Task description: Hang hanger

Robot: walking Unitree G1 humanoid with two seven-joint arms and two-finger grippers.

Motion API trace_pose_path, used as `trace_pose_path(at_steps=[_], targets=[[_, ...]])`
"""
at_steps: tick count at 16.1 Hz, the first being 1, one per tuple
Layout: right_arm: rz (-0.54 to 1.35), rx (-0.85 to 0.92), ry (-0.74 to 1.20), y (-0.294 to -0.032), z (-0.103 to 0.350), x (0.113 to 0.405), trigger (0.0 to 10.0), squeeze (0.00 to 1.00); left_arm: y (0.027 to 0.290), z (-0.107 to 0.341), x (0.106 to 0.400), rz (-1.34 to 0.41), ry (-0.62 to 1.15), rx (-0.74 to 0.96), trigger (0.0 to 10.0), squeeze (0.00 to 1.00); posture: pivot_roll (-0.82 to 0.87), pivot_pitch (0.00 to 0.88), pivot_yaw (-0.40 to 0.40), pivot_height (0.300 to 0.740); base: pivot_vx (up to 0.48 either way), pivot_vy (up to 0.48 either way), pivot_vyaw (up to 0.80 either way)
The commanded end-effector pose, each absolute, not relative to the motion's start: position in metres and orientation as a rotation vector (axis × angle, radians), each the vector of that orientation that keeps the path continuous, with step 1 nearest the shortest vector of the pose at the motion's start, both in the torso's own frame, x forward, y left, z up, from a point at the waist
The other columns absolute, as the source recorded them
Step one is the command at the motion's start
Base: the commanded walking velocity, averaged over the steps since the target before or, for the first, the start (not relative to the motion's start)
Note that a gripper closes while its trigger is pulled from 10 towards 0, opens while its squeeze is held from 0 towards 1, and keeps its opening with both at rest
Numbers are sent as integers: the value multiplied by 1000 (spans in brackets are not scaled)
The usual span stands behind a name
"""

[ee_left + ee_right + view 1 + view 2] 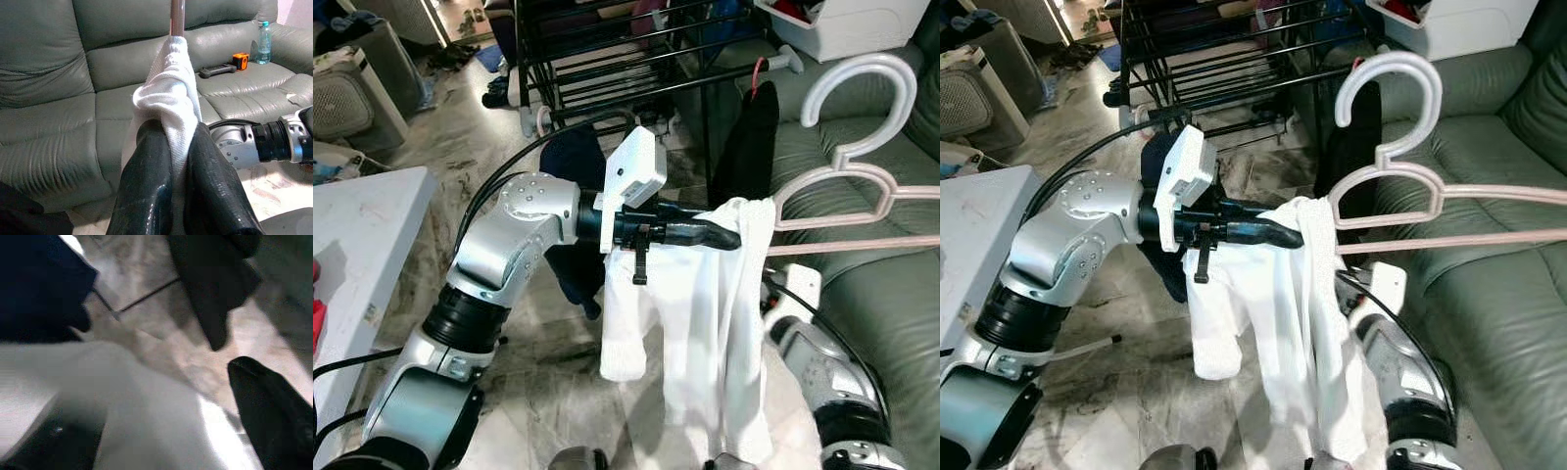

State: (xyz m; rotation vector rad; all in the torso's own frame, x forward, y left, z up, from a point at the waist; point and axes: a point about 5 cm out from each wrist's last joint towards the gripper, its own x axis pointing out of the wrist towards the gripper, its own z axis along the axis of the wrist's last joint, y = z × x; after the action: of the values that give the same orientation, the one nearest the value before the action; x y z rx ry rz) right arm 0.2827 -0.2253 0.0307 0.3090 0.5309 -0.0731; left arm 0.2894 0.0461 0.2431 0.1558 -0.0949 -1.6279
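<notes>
Pale pink plastic hanger (862, 186) held up in the air over the grey-green leather sofa (891, 304), hook uppermost, bars running off toward the right edge of the eye views. Draped with a white knitted garment (715, 323) at its near end — hanging down in long folds toward the marbled floor (538, 392). Left tool (729, 238) reaching across from the left, black fingers (146, 181) clamped together on the bunched white cloth just below the hanger's bar. Right tool (234, 352) low behind the hanging cloth, fingers apart, holding nothing in the blurred wrist view. Black metal drying rack (626, 59) beyond, dark garments (749, 147) hung beside it. White tabletop (362, 235) at the left edge
</notes>
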Motion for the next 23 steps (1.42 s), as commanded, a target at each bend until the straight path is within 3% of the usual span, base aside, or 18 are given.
trace_pose_path(at_steps=[1,4,7,8,12,15,18,19,20,22,23], targets=[[-223,271,538,-248,28,276,0,0,54,257,289,-1601,-159,150,10000,0,9,39,126,740,0,0,0],[-621,121,370,-315,56,258,0,0,63,254,297,-1543,-145,159,10000,0,-2,39,124,740,0,0,0],[-752,5,149,-344,102,250,0,0,81,235,312,-1440,-84,180,10000,0,-20,40,125,740,0,0,0],[-829,-23,37,-361,132,248,0,0,100,213,318,-1387,15,176,10000,0,-20,40,125,740,0,0,0],[-858,-15,-132,-377,181,262,0,0,131,173,306,-1468,282,144,10000,0,-32,41,117,740,0,0,0],[-799,-23,-179,-368,192,274,0,0,140,149,309,-1420,350,211,10000,0,-34,39,111,740,0,0,0],[-661,-37,-174,-342,191,291,0,0,134,132,334,-1122,288,400,10000,0,-40,33,104,740,0,0,0],[-626,-48,-173,-334,191,296,0,0,131,133,340,-1048,271,362,10000,0,-46,26,98,740,0,0,0],[-517,-58,-185,-309,194,311,0,0,120,136,350,-917,208,264,10000,0,-55,23,92,740,0,0,0],[-443,-43,-203,-290,198,323,0,0,113,136,355,-843,173,203,10000,0,-56,20,88,740,0,0,0],[-320,-44,-230,-256,206,338,0,0,102,137,359,-740,131,87,10000,0,-53,16,83,740,0,0,0]])
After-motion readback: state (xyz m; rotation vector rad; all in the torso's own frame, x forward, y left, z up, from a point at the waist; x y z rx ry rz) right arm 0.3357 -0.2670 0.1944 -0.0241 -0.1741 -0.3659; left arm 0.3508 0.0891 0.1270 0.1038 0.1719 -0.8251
